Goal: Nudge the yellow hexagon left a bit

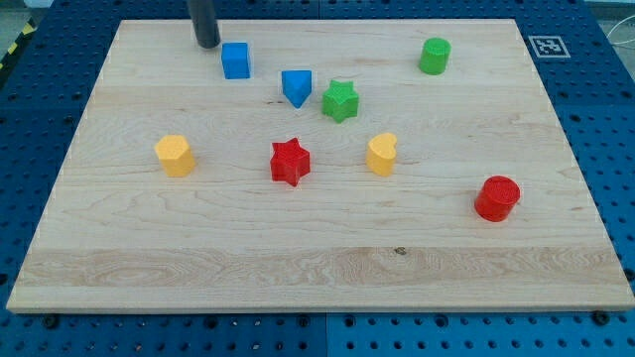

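The yellow hexagon [176, 155] sits on the wooden board at the view's left, about mid-height. My tip [207, 45] is at the view's top left, well above the hexagon and slightly to its right, not touching it. The tip stands just left of the blue cube [236, 60], with a small gap between them.
A blue wedge-like block [296, 86] and a green star [339, 101] lie near the top middle. A red star [290, 162] and a yellow heart [382, 155] sit mid-board. A green cylinder [434, 57] is at top right, a red cylinder [496, 198] at lower right. The board [298, 268] ends on all sides.
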You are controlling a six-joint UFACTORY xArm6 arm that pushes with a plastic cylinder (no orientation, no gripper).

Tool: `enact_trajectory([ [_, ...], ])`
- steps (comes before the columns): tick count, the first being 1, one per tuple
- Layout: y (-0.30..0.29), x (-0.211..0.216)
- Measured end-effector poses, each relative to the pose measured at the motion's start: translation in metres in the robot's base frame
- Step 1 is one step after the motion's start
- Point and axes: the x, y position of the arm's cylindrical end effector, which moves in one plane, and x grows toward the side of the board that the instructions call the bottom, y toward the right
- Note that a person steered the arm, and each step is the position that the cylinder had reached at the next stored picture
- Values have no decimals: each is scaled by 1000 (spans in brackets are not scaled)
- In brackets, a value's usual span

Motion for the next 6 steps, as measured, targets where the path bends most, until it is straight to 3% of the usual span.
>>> enact_trajectory([
  [1,-7,19],
  [3,-7,100],
  [5,30,167],
  [6,39,226],
])
